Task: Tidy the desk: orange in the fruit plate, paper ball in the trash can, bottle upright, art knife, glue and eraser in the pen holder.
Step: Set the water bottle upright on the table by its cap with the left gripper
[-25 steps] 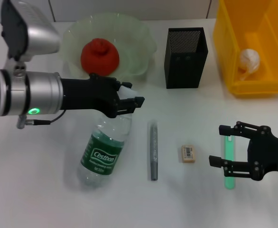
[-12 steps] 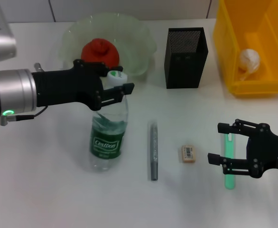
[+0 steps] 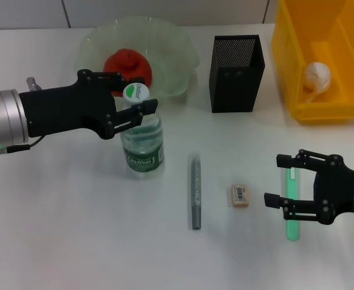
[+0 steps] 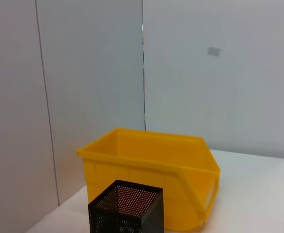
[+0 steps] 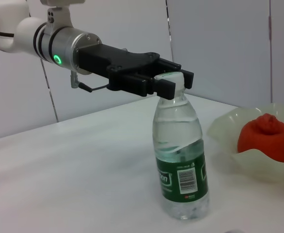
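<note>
One step is closing: left gripper [image 3: 136,110] clenched on the clear green-labelled plastic bottle [image 3: 142,145], upright at centre-left; next I release. Right gripper [image 3: 292,190], spread, idles lower right.

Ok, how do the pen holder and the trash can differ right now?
The pen holder is black mesh, tall and narrow; the trash can is solid yellow plastic, wide and much larger. The trash can already holds the paper ball, while nothing shows inside the pen holder from the head view. Both stand upright with open tops at the desk's far side.
</note>
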Tool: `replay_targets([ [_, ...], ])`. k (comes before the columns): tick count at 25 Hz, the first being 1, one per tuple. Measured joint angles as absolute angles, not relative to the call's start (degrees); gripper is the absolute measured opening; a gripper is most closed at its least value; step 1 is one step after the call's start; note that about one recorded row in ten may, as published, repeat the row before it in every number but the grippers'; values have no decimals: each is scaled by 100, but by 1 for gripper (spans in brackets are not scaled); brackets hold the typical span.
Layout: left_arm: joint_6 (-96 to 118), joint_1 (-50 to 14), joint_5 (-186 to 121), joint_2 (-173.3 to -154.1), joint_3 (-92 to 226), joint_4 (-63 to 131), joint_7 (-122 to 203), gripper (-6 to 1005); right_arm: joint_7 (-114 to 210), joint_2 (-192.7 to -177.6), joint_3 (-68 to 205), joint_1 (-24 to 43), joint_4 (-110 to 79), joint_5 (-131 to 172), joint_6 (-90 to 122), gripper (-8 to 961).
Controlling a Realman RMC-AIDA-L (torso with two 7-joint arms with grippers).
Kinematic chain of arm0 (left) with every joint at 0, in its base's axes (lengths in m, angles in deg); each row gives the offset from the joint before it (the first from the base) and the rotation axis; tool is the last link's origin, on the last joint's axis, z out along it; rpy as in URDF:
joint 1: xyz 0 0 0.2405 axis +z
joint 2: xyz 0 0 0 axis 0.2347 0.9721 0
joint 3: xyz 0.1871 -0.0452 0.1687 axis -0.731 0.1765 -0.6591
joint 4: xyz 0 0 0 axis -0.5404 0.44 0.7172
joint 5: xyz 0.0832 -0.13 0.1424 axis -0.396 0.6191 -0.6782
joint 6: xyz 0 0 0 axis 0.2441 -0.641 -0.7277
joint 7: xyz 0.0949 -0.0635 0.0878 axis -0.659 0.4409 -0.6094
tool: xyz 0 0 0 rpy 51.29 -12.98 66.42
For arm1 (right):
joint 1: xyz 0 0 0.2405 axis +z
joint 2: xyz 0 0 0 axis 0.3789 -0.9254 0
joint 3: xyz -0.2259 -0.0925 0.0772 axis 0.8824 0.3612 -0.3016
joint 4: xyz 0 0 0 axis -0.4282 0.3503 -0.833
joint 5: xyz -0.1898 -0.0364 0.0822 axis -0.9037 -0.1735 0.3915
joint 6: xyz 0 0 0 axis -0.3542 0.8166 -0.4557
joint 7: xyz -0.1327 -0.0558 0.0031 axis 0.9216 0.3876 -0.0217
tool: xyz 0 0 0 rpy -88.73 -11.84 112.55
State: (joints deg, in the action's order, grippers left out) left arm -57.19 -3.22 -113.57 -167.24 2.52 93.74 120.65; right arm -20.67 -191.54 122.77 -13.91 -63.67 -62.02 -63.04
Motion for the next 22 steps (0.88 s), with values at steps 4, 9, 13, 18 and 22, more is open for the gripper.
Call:
replay_targets([
  [4, -5726, -356, -11351, -16724, 297, 9314, 11973, 454, -2077, -19154, 12277, -1391, -6370, -6202, -6304, 823],
  [9, -5725, -368, -11346, -16724, 386, 9266, 11883, 438, -2088, -19154, 12287, -1385, -6377, -6203, -6305, 823],
  [13, -5623, -327, -11242, -16750, 388, 9241, 11784, 437, -2120, -19154, 12282, -1377, -6401, -6240, -6304, 823],
  [18, -5450, -373, -11187, -16750, 393, 9063, 11775, 436, -2228, -19150, 12278, -1333, -6439, -6354, -6299, 823],
  [22, -5443, -379, -11020, -16738, 401, 8996, 11662, 549, -2239, -19148, 12276, -1330, -6448, -6363, -6299, 823],
])
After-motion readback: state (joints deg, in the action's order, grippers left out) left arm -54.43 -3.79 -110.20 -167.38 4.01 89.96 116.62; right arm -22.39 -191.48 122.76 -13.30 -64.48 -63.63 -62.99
